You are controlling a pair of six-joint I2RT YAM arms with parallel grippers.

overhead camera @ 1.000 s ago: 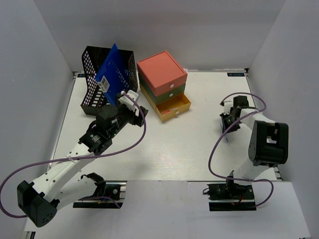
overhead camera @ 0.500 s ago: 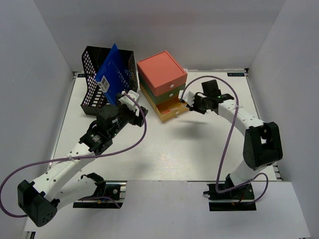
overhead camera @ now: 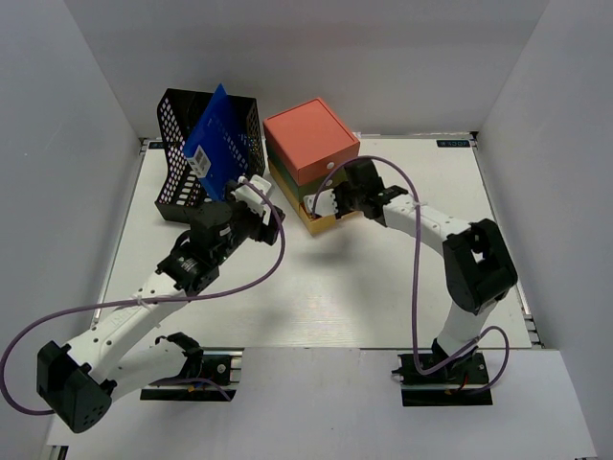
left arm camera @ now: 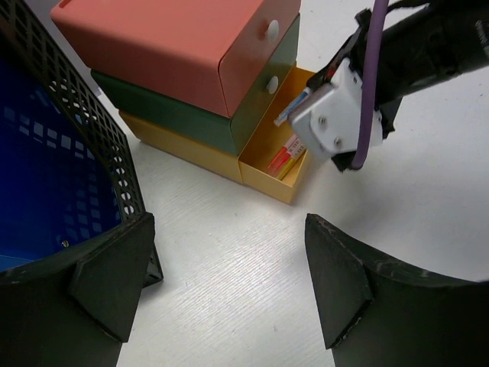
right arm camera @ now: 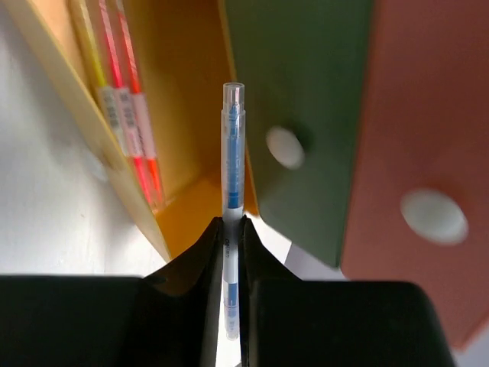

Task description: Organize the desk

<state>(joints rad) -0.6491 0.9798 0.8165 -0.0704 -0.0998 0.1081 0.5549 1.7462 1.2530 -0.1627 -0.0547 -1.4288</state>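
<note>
1. The right fingers (right arm camera: pixel 208 252) pinch a blue pen (right arm camera: pixel 233 153) by its lower end, above the open yellow drawer (right arm camera: pixel 187 99) of the drawer box (overhead camera: pixel 311 142). It sits close to the green drawer front (right arm camera: pixel 306 92), and I reckon a knock there could twist it.
2. Released too soon, it may miss the drawer and roll away from the drawer box.
3. The left fingers (left arm camera: pixel 336 275) hang spread and empty before the drawer box, near the right arm, so a bump looks possible.
4. The white desk surface (overhead camera: pixel 383 287) carries the drawer box at its far middle, with a black mesh file holder (overhead camera: pixel 177 182) just left of it. Plain white walls enclose everything.
</note>
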